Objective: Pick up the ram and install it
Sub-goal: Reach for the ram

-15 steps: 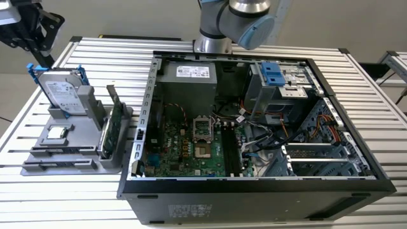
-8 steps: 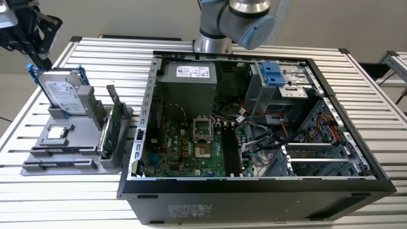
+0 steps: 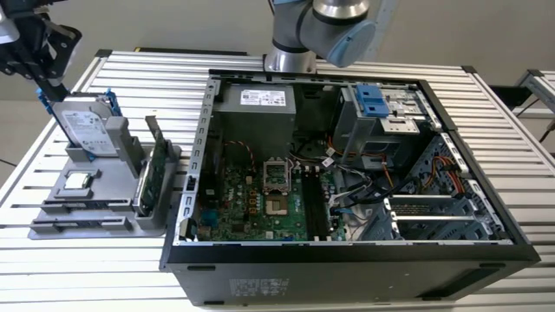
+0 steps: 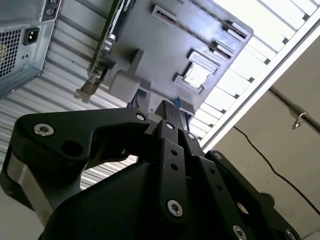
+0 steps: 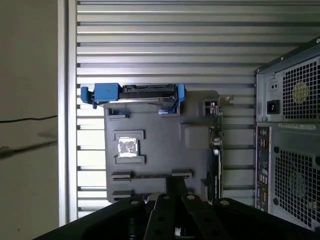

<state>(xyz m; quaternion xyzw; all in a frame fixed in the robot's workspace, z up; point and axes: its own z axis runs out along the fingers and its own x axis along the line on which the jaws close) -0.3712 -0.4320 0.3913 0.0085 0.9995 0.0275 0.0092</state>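
Note:
My gripper (image 3: 52, 79) hangs high above the grey parts tray (image 3: 104, 224) at the exterior view's left. Its black fingers are drawn together and look shut. Both wrist views look down past the fingertips (image 5: 175, 186) (image 4: 167, 111) onto the tray (image 5: 160, 145) (image 4: 165, 50) far below. The ram is hidden or too thin to make out, on the tray and between the fingers alike. Narrow holder slots (image 5: 150, 175) cross the tray. The open computer case (image 3: 347, 257) lies at the exterior view's right, with long black slots (image 3: 312, 208) on its green motherboard (image 3: 251, 208).
A silver hard drive (image 3: 87, 127) in a blue bracket (image 5: 105, 91) stands upright on the tray. A green card (image 3: 149, 175) stands on edge at the side nearest the case, and a square chip (image 3: 78, 181) lies flat. Everything rests on a slatted metal table (image 3: 87, 273).

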